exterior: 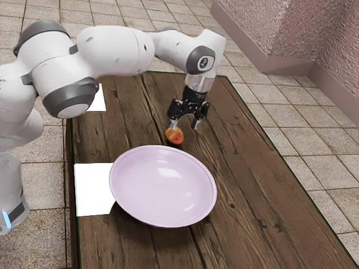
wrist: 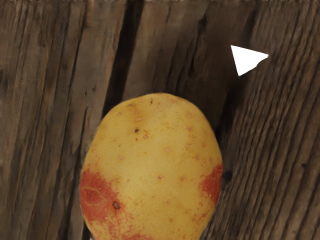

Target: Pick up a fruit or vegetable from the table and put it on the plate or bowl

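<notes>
Hovering over the table [exterior: 252,185] like that, does the claw [exterior: 184,124] have hold of anything? asks the first observer.

No, says the second. Its two black fingers stand spread wide with nothing gripped between them. The fruit [exterior: 174,135], yellow with red blotches, lies on the bare wood just below. In the exterior view it sits under the finger toward that view's left rather than squarely under the claw's middle.

Why hang so close above it, then?

Most likely to line up a grasp from above, the second judges. The wrist view has the fruit [wrist: 152,170] right under the hand, longer one way than the other, so the fingers would probably close across its narrower width. Keeping them spread leaves room to come down on both sides.

And the plate [exterior: 162,185]?

Pale lilac and shallow, with nothing on it. It rests near the fruit, toward the exterior view's lower edge, and partly covers a white sheet [exterior: 90,193]. The carry should be short. The smooth, rounded skin could slip from a grip that lands off-centre, so a small sideways correction before descending seems wise.
</notes>
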Available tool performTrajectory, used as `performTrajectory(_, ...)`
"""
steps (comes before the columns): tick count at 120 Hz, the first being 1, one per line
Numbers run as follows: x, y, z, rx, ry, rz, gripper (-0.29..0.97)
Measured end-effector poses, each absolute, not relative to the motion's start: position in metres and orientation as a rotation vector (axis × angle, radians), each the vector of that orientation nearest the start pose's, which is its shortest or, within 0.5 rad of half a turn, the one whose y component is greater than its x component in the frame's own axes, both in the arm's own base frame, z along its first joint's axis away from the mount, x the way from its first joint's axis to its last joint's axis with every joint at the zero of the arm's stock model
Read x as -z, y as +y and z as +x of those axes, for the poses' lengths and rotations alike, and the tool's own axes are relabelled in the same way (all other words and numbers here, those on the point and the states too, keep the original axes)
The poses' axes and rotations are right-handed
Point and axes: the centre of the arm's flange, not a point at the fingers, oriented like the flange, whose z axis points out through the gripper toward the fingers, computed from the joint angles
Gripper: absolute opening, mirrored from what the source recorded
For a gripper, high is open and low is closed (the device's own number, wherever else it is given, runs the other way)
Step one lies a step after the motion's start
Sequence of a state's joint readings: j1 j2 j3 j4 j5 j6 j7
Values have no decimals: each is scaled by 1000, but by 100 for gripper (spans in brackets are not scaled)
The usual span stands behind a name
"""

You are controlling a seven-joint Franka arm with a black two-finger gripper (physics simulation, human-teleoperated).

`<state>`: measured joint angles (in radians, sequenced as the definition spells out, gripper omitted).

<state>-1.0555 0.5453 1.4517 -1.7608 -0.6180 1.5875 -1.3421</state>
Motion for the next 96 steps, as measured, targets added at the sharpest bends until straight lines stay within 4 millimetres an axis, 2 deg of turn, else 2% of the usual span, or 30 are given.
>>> performTrajectory(9, -454, 70, 576, 334, 2571, 1865, 68)
performTrajectory(28, -447, 84, 572, 344, 2644, 1796, 68)
performTrajectory(38, -440, 83, 573, 340, 2669, 1784, 68)
performTrajectory(68, -409, 89, 581, 391, 2706, 1735, 68)
performTrajectory(86, -403, 95, 584, 386, 2718, 1705, 62)
performTrajectory(96, -401, 96, 585, 385, 2721, 1700, 51)
